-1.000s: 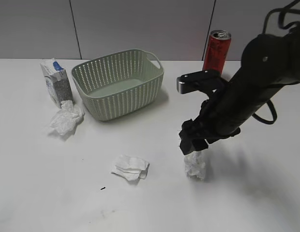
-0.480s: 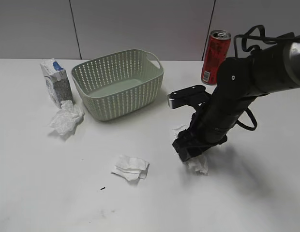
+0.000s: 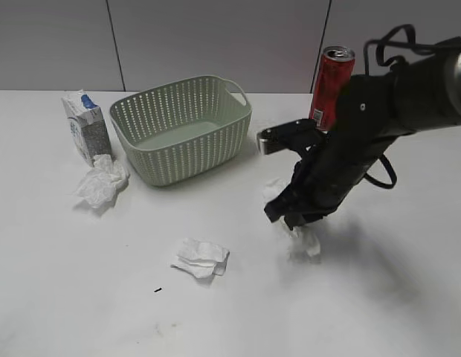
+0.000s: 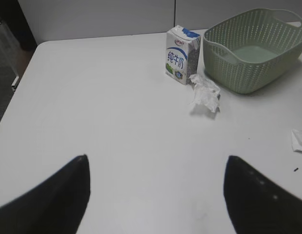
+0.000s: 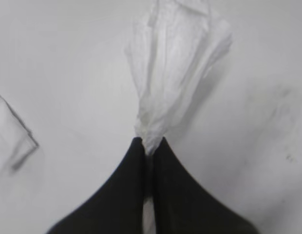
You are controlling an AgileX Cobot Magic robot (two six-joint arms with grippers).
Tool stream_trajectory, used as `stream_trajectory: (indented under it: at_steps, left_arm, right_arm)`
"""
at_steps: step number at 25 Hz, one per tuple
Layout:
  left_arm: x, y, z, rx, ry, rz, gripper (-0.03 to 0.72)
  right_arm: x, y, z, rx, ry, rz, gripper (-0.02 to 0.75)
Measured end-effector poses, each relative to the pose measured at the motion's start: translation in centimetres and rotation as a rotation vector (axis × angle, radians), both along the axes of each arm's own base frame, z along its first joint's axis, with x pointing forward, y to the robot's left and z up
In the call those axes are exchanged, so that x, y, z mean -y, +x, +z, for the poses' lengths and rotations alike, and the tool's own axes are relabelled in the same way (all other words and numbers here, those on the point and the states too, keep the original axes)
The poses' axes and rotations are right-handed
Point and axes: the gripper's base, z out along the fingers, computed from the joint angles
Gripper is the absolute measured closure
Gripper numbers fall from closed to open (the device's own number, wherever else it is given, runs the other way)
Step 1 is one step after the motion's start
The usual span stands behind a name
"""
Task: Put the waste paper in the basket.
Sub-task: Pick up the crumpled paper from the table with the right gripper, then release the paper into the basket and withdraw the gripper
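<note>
The sage-green basket [image 3: 182, 130] stands at the back middle of the white table; it also shows in the left wrist view [image 4: 251, 48]. My right gripper [image 3: 290, 221] is shut on one wad of waste paper [image 3: 308, 242], which hangs from its fingertips just above the table [image 5: 173, 63]. A second wad [image 3: 202, 257] lies in front of the basket. A third wad [image 3: 102, 182] lies left of the basket, against the carton [image 4: 205, 92]. My left gripper [image 4: 156, 165] is open and empty over bare table, and does not show in the exterior view.
A grey-white milk carton [image 3: 87, 126] with a blue mark stands left of the basket [image 4: 180, 53]. A red drink can [image 3: 332, 85] stands at the back right, behind my right arm. The table's left edge shows in the left wrist view.
My right gripper dipped to the wad, then rose and moved slightly toward the basket with the paper pinched in it. The other wads and the basket have not moved.
</note>
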Motion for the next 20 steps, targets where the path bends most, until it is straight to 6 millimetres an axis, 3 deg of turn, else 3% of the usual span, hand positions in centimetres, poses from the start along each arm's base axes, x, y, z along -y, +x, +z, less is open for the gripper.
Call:
stream_trajectory:
  at_steps: [8, 11, 13, 15, 20]
  left_arm:
    - [0.0, 0.0, 0.0, 0.000, 0.001, 0.001, 0.064]
    - [0.0, 0.0, 0.0, 0.000, 0.001, 0.001, 0.067]
    - [0.0, 0.0, 0.0, 0.000, 0.001, 0.001, 0.067]
    - [0.0, 0.0, 0.0, 0.000, 0.001, 0.001, 0.067]
    - [0.0, 0.0, 0.0, 0.000, 0.002, 0.001, 0.067]
  right_arm:
    - [-2.9, 5.0, 11.9, 0.374, 0.220, -0.007, 0.740]
    - [-3.9, 6.8, 15.4, 0.539, 0.312, -0.022, 0.740]
    - [-4.7, 7.7, 16.3, 0.621, 0.355, -0.026, 0.740]
    - [-5.8, 8.5, 15.9, 0.666, 0.380, -0.022, 0.741]
    - [-8.7, 9.6, 11.8, 0.701, 0.393, 0.002, 0.739]
